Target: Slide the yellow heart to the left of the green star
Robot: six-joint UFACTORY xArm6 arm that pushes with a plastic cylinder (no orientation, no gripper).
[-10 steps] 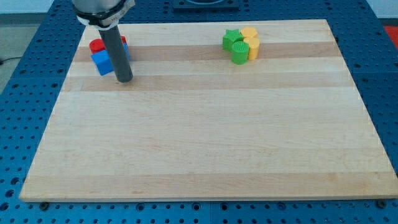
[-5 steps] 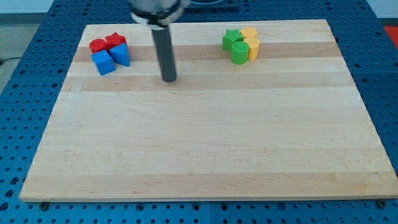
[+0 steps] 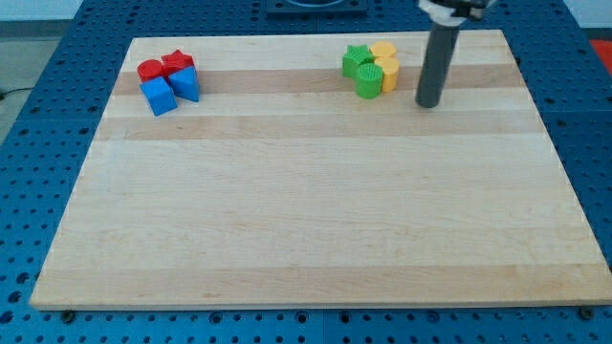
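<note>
Two green and two yellow blocks sit packed together near the view's top, right of centre. The green star point(image 3: 356, 59) is at the cluster's upper left, with a green round block point(image 3: 368, 80) just below it. One yellow block point(image 3: 382, 50) is at the upper right and another point(image 3: 389, 74) below it; I cannot tell which of them is the heart. My tip point(image 3: 428, 103) rests on the board just right of the cluster, a short gap from the lower yellow block, touching nothing.
At the view's top left sits a second cluster: a red round block point(image 3: 149, 70), a red block point(image 3: 177, 63), a blue cube point(image 3: 158, 96) and a second blue block point(image 3: 185, 83). The wooden board point(image 3: 306, 210) lies on a blue perforated table.
My tip has swept from beside the blue blocks at the left across the board to just right of the green and yellow cluster. No block has moved.
</note>
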